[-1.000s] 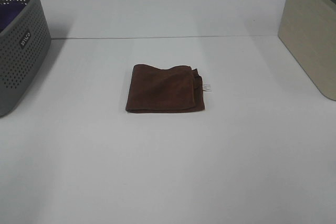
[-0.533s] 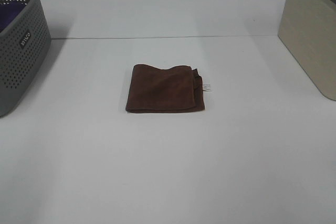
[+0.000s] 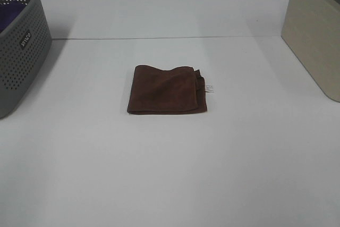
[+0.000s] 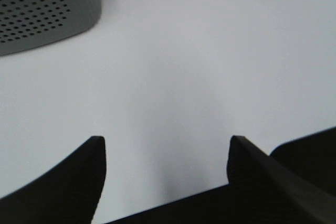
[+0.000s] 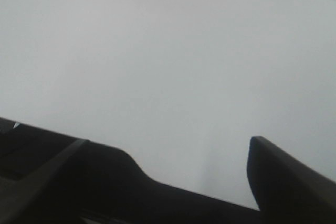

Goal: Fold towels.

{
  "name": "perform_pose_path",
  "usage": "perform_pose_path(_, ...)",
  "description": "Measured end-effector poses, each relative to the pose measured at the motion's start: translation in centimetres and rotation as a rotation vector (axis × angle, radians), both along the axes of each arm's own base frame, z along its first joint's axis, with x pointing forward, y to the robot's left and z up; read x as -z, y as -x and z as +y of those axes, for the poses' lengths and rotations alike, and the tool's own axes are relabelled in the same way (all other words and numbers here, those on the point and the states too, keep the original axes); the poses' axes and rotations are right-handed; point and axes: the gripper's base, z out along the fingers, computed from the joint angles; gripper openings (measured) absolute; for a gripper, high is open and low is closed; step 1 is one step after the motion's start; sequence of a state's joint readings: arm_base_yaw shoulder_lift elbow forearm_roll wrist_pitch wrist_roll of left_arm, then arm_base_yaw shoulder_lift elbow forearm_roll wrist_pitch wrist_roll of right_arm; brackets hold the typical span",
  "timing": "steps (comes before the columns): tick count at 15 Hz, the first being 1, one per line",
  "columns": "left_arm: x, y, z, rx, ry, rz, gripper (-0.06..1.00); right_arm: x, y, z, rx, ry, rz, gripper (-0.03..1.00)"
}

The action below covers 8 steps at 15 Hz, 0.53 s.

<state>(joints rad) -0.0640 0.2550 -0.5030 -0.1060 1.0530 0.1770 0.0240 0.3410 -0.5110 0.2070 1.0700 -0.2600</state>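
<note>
A: What has changed on the bench (image 3: pixel 170 174) in the last second?

B: Nothing that shows. The brown towel (image 3: pixel 166 90) lies in the same spot near the middle of the white bench as it did a second ago, folded into a compact rectangle with a small white tag (image 3: pixel 209 87) sticking out at its right edge. No arm appears in the high view.

A: Where are the grippers?

B: Both are pulled back, well apart from the towel. The left gripper (image 4: pixel 165 153) hangs over bare bench with its two dark fingers spread wide and nothing between them; the grey perforated basket (image 4: pixel 44 11) sits near it. The right gripper (image 5: pixel 168 153) is also spread wide and empty, with only a sliver of the towel at the edge of its view.

A: What does that mean for the task?

B: The towel looks already folded, and the stillness suggests this one is finished. The basket at the far left holds something purple (image 3: pixel 10 11), possibly another towel, though I cannot tell. A beige bin (image 3: pixel 313 35) stands at the right.
</note>
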Motion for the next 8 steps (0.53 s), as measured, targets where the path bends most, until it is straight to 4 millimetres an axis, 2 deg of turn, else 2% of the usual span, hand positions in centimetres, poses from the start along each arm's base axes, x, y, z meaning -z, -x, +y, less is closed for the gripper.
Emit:
perform_pose_path(4,-0.3,3.0,0.2,-0.044,0.007,-0.197,0.64,-0.6,3.2,0.0,0.006,-0.012,-0.203,0.77)
perform_pose_path(8,-0.3,4.0,0.2,-0.044,0.010,-0.258,0.64,-0.7,5.3,0.0,0.002,-0.021,-0.334,0.77)
